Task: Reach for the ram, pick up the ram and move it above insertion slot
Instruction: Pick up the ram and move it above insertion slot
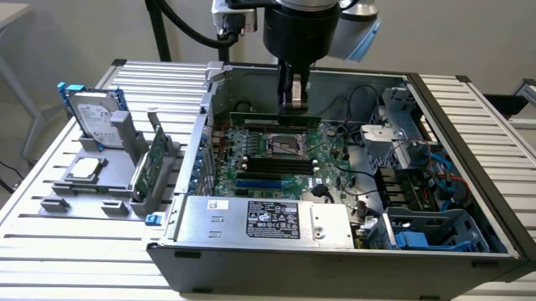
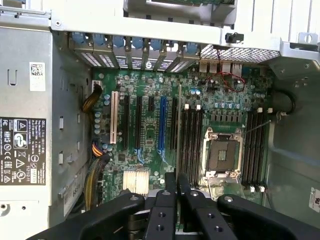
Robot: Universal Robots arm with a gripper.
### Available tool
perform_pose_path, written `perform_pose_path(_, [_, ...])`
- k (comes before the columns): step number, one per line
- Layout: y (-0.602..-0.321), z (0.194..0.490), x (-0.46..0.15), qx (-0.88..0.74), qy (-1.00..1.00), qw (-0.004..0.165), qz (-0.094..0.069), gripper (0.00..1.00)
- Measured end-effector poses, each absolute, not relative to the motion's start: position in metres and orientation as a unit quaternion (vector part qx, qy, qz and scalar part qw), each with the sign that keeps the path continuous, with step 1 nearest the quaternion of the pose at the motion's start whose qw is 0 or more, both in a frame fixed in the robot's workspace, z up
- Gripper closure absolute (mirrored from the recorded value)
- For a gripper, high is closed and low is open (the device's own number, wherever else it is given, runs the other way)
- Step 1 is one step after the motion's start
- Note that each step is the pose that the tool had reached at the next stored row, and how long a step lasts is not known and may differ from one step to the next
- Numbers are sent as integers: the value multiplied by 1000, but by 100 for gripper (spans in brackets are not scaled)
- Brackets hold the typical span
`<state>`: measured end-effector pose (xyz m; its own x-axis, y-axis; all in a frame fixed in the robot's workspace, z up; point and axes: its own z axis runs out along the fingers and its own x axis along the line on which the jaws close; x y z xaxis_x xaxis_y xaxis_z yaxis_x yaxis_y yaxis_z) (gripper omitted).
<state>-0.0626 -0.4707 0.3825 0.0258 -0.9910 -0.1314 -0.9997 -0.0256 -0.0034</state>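
While you read this as the carry step, note that the pick looks done: the gripper (image 1: pixel 293 111) hangs inside the open case (image 1: pixel 469 132), its fingers (image 2: pixel 169 186) drawn together and clamped on the ram (image 1: pixel 260 117). In the exterior view the ram shows as a long green stick held level, clear of the board (image 1: pixel 335 169) and lying lengthwise across it, over the far side of the socket (image 1: pixel 289 143).

In the wrist view you see the ram edge-on, a thin pale line (image 2: pixel 179 130) running out from between the fingers. It lies just beside the black slots (image 2: pixel 191 140) and parallel to them (a second bank sits on the other side of the socket (image 2: pixel 222 155)).

My judgement: reach and pick-up are finished, and the move above the slot is well along but not closed out, since the thin line falls beside the nearest slot, not on it. What the step calls for is a small sideways correction that keeps the stick parallel to the slot and its height unchanged. Which slot is meant, you cannot tell from these views.
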Motion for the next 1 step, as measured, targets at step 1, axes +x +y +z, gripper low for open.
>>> perform_pose_path(1, [-471,383,-63,-715,696,47,46,87])
